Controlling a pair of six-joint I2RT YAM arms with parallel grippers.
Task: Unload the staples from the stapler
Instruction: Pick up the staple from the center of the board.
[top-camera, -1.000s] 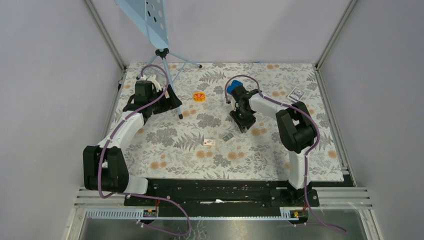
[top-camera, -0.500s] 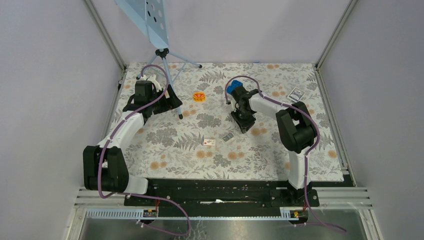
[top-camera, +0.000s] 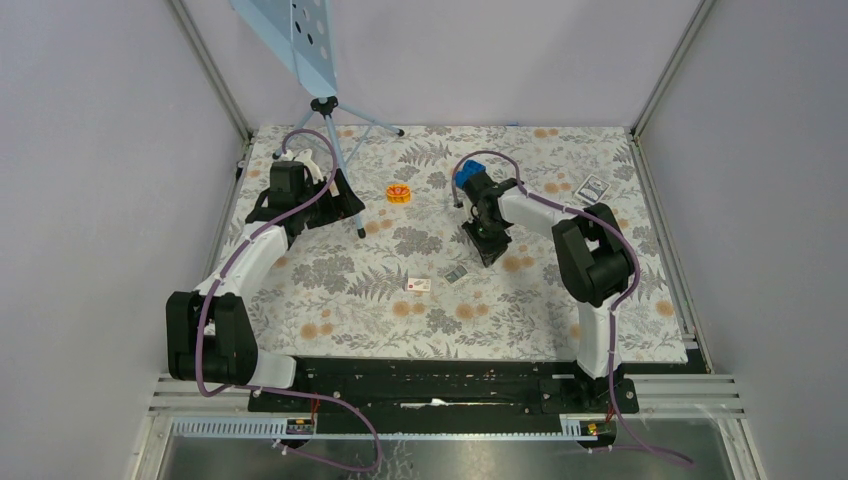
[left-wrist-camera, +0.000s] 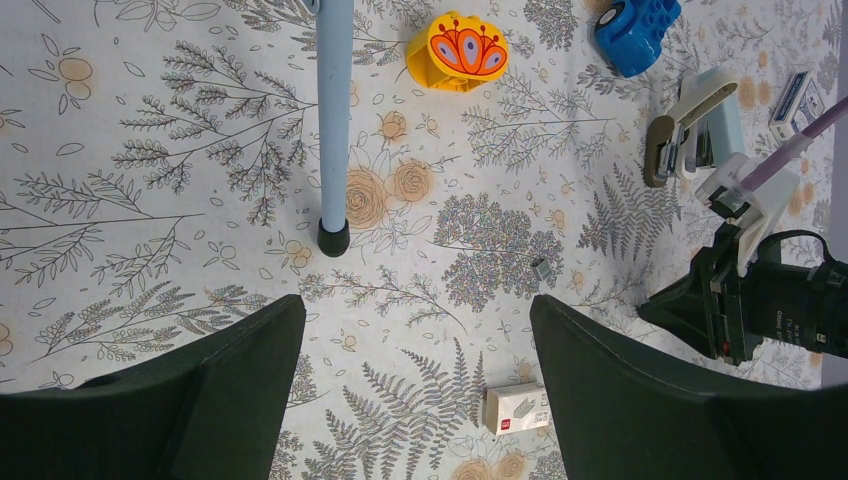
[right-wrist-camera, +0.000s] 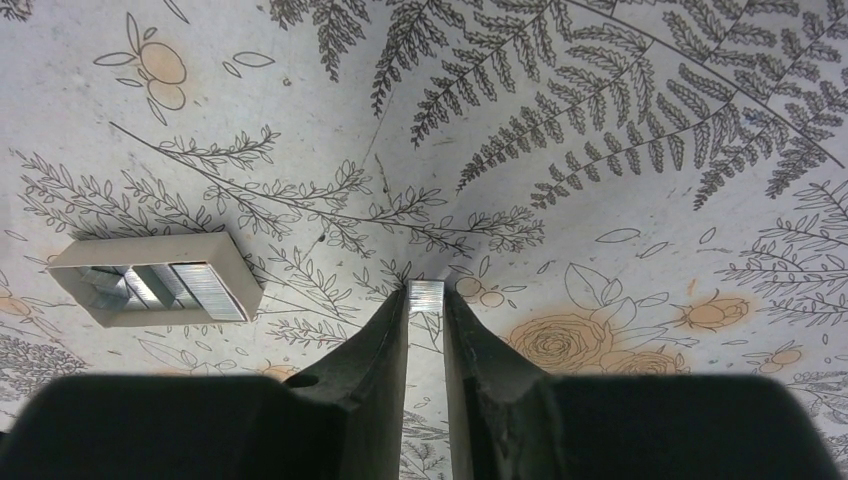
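The staples (right-wrist-camera: 426, 293), a tiny silvery strip, lie on the flowered mat between the tips of my right gripper (right-wrist-camera: 426, 300). Both dark fingers press against the strip's sides, low on the mat. In the top view my right gripper (top-camera: 488, 252) points down at mid table. The stapler (left-wrist-camera: 690, 135), pale blue and swung open, lies on the mat beyond the right arm in the left wrist view. My left gripper (left-wrist-camera: 415, 320) hangs wide open above the mat with nothing between its fingers. It is at the far left (top-camera: 335, 195) in the top view.
A small open cardboard tray (right-wrist-camera: 150, 280) with staple strips lies left of the right fingers. A white box with a red mark (left-wrist-camera: 515, 408) sits nearby (top-camera: 419, 284). A tripod leg (left-wrist-camera: 333, 120), a yellow toy (left-wrist-camera: 457, 50), a blue block (left-wrist-camera: 635, 30) and a card (top-camera: 592, 186) are farther back.
The right gripper's fingers have closed in onto the staples. Both arms have otherwise stayed in place.
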